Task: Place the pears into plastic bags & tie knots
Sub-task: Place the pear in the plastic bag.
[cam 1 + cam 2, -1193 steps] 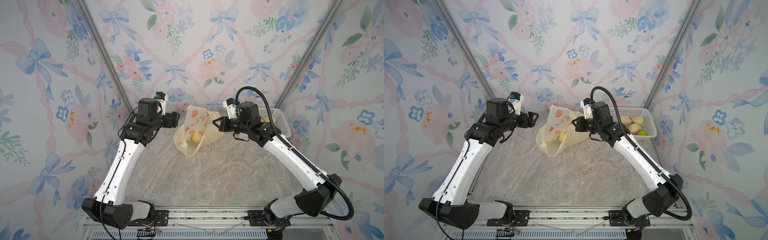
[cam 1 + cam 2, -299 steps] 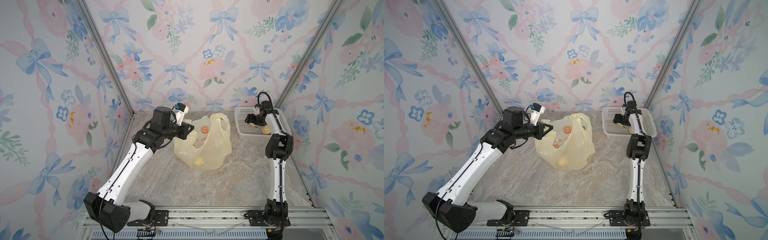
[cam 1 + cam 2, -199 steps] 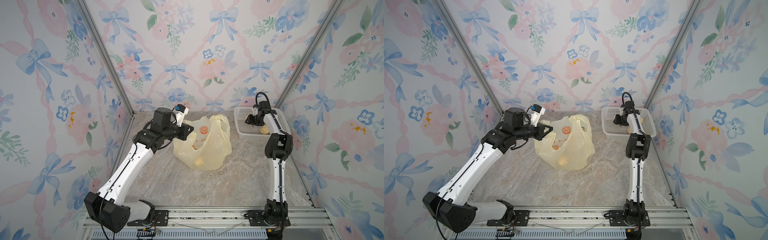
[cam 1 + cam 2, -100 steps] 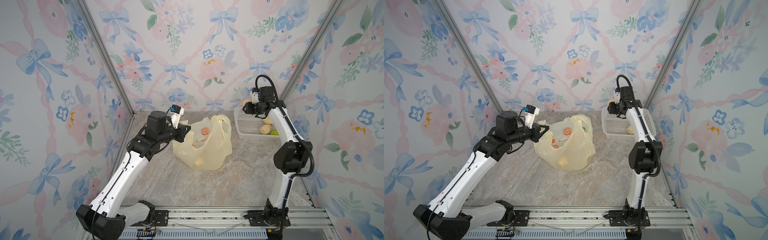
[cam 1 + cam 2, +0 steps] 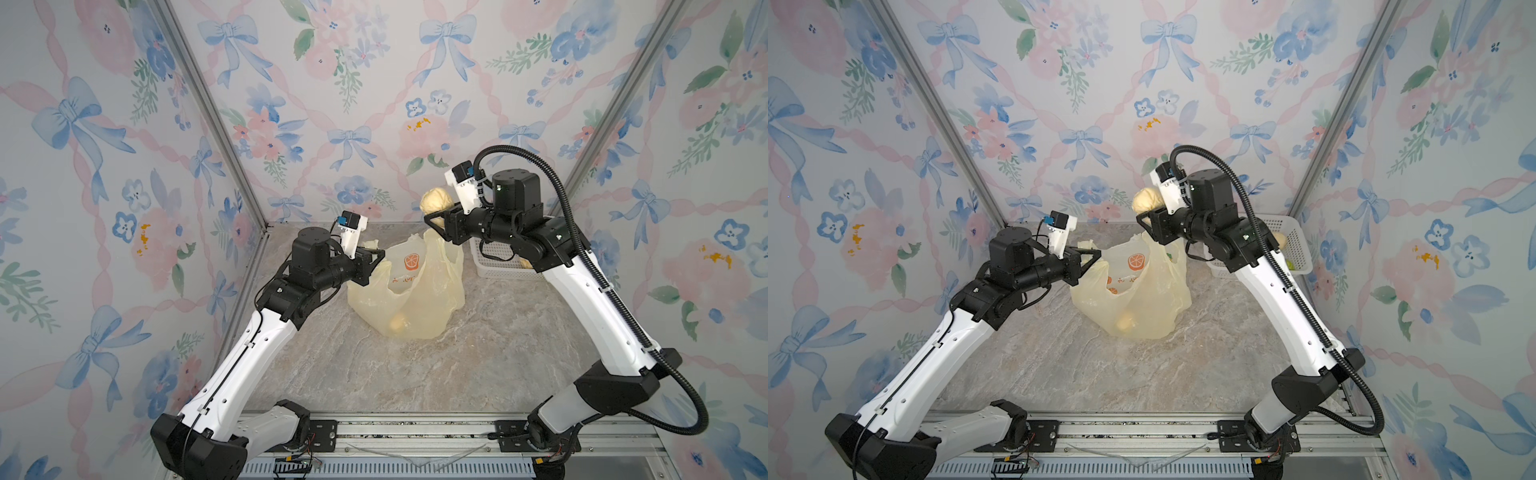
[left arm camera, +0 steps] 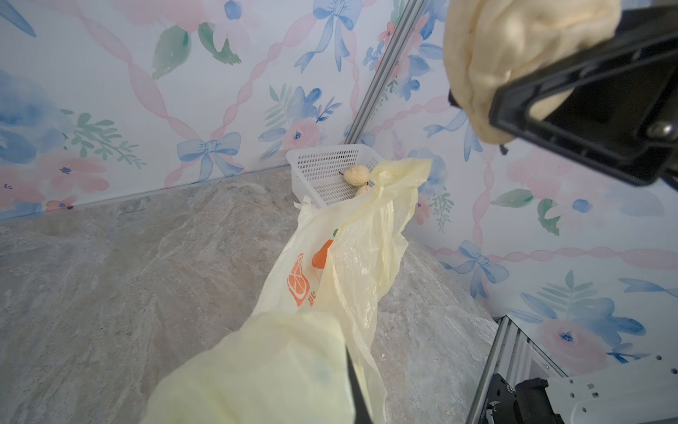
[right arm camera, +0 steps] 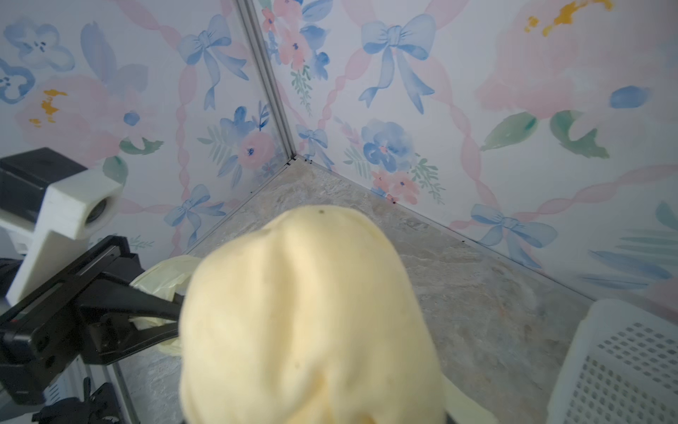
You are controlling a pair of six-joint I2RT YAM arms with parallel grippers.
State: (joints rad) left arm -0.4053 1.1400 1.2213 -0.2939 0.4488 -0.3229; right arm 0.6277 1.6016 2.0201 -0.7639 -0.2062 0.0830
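Top views: my right end effector (image 5: pixel 434 216) is clamped on a cream pear (image 5: pixel 435 200), held over the plastic bag (image 5: pixel 419 291) on the desk (image 5: pixel 374 374). My left end effector (image 5: pixel 376 261) is pinched together on its rim, second pear (image 5: pixel 398 322) inside. Left wrist: plastic bag (image 6: pixel 359 257) runs from me toward the basket (image 6: pixel 323 165) holding two pears (image 6: pixel 356 175). Right wrist: cream pear (image 7: pixel 304 312) fills the view.

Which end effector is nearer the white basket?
Right. The right end effector holds a pear raised just beside the white basket; the left end effector grips the bag at its edge, across the bag from the basket.
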